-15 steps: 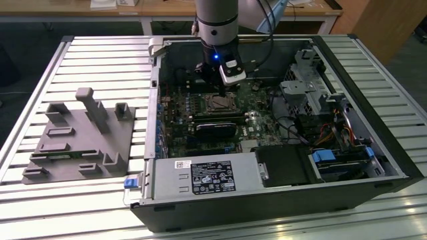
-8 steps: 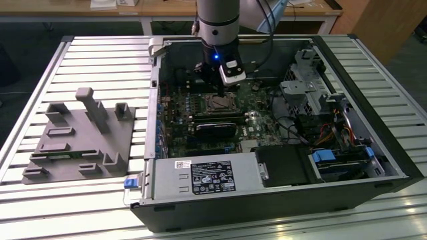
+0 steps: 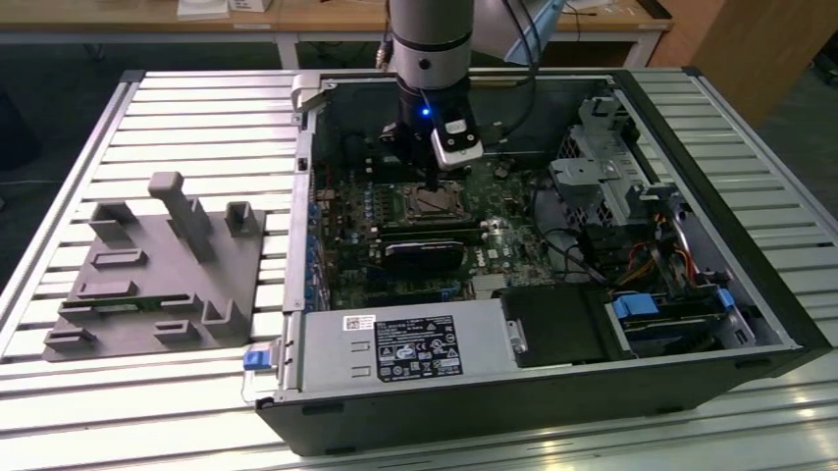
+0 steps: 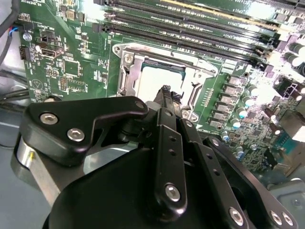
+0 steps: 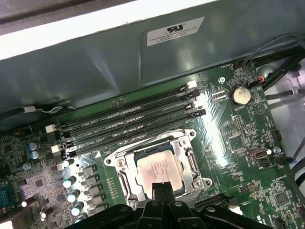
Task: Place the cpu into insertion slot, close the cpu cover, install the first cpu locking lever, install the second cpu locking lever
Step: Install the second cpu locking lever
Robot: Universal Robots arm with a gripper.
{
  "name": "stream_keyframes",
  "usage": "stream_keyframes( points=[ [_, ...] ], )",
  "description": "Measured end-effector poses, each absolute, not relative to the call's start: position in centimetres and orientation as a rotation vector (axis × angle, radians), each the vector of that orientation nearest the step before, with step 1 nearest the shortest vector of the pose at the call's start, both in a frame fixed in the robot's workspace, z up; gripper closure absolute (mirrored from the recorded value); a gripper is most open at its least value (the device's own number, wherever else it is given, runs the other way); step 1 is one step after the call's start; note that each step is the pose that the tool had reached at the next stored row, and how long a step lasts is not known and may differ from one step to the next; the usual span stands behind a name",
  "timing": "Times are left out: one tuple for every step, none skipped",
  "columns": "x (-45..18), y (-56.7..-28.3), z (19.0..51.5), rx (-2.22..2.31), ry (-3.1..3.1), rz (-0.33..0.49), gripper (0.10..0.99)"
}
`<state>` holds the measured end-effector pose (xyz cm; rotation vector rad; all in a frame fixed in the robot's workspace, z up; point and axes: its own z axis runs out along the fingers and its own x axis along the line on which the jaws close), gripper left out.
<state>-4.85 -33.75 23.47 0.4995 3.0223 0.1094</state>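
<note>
**A:** Where is the cpu at this moment?

**B:** It lies flat in the insertion slot on the motherboard, its silvery face up. In both wrist views the cpu cover frames it, and the chip shows through the cover's window. So by my reading the first step is done and the cover looks to be down over the chip.

**A:** And the pincer?

**B:** It hangs right over the near edge of the chip, fingertips drawn together with no gap that I can make out, and nothing between them. In the second wrist view the tips sit just at the chip's edge; I cannot tell whether they touch it or hover above.

**A:** So which step is in hand?

**B:** I would judge it is between closing the cover and the first locking lever. I cannot pick out either lever with confidence, so I cannot say whether one is already latched.

**A:** What does the lever work call for?

**B:** A narrow, closed tip that can press a thin wire lever down and slide it sideways under its hook, without scraping the memory slots on the far side of the socket. In the exterior view the arm comes straight down into the open computer case on the table, so there is room.
</note>
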Motion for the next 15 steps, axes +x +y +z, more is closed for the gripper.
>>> stream_keyframes(
  points=[
    [-4.8, -33.9, 23.5, 0.5, 3.022, 0.11, 0.98],
    [-4.8, -34.0, 23.5, 0.5, 3.022, 0.11, 0.98],
    [-4.8, -34.2, 23.5, 0.5, 3.022, 0.109, 0.98],
    [-4.9, -34.3, 23.5, 0.5, 3.022, 0.109, 0.98],
    [-4.8, -34.4, 23.5, 0.5, 3.022, 0.109, 0.98],
    [-4.9, -34.5, 23.5, 0.5, 3.022, 0.106, 0.98],
    [-4.9, -34.6, 23.5, 0.499, 3.022, 0.103, 0.98],
    [-4.9, -34.7, 23.5, 0.499, 3.022, 0.1, 0.98],
    [-4.9, -34.8, 23.5, 0.499, 3.021, 0.096, 0.98],
    [-4.8, -34.9, 23.5, 0.499, 3.021, 0.092, 0.98],
    [-4.8, -35.0, 23.5, 0.499, 3.021, 0.088, 0.98],
    [-4.8, -35.2, 23.5, 0.498, 3.02, 0.083, 0.98],
    [-4.8, -35.3, 23.5, 0.498, 3.02, 0.077, 0.98],
    [-4.8, -35.4, 23.5, 0.498, 3.02, 0.071, 0.98],
    [-4.8, -35.5, 23.5, 0.497, 3.019, 0.065, 0.98]
  ],
)
